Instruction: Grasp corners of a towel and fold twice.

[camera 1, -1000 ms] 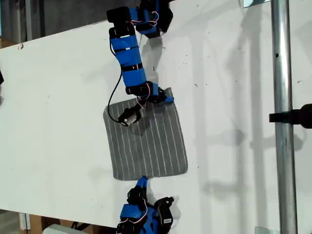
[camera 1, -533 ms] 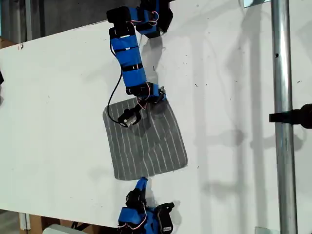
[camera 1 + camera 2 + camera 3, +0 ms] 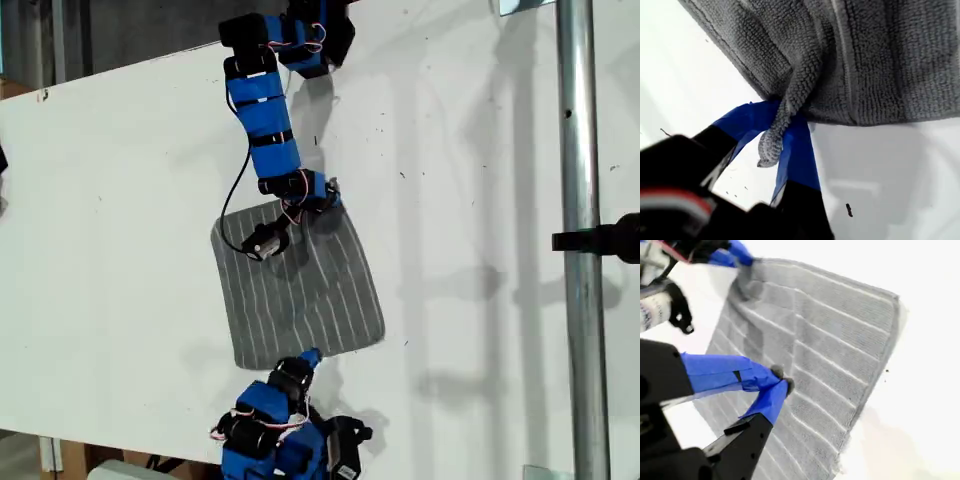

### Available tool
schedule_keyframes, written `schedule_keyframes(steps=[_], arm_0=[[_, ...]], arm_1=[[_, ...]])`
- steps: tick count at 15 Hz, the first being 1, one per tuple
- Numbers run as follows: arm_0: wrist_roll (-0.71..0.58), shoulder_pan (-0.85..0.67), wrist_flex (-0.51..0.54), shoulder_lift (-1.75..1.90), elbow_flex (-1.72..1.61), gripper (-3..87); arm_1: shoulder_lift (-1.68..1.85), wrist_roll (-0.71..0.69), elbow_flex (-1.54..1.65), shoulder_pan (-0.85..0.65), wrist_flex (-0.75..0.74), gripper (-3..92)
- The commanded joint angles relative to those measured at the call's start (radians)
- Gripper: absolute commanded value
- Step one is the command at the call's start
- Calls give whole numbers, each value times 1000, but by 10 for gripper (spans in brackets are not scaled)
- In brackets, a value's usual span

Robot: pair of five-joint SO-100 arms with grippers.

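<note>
A: Towel (image 3: pixel 300 290) lay flat mid-table; my first gripper (image 3: pixel 782 131) was pinching its 12 o'clock corner (image 3: pixel 771 145).
B: My second gripper (image 3: pixel 781 382), jaws nearly closed and empty, should've spread before biting the 6 o'clock edge.

looks like a lab or workshop bench setup, plain white tabletop (image 3: pixel 120 200) with scuff marks, bare metal pole (image 3: pixel 582 300) with a black clamp (image 3: pixel 600 240), dim storage-looking background past the table edge

Looped matt cloth towel (image 3: pixel 300 285); smooth white table (image 3: pixel 120 200).
</note>
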State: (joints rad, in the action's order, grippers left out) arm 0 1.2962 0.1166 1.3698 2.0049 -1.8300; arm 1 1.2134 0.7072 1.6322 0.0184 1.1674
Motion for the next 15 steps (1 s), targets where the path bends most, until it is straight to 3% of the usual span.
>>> schedule_keyframes(steps=[1,2,3,4,8,13,14,15], arm_0=[[-120,104,72,-235,267,-30],[-107,104,141,-285,325,84],[-64,112,201,-307,357,327],[-98,117,195,-310,360,350],[-129,114,98,-462,242,356],[-15,118,-103,-695,238,337],[6,120,-123,-710,235,306],[49,114,-112,-724,235,172]], arm_1=[[-2,-5,-17,3,-12,-2],[-3,-3,-17,3,-12,-2],[-3,0,-17,3,-12,-2],[-3,2,-17,3,-12,-2],[-3,3,-15,5,-12,-2],[-3,3,-14,11,-12,-2],[-3,3,-12,14,-12,-2],[-3,3,-12,14,-12,-2]])
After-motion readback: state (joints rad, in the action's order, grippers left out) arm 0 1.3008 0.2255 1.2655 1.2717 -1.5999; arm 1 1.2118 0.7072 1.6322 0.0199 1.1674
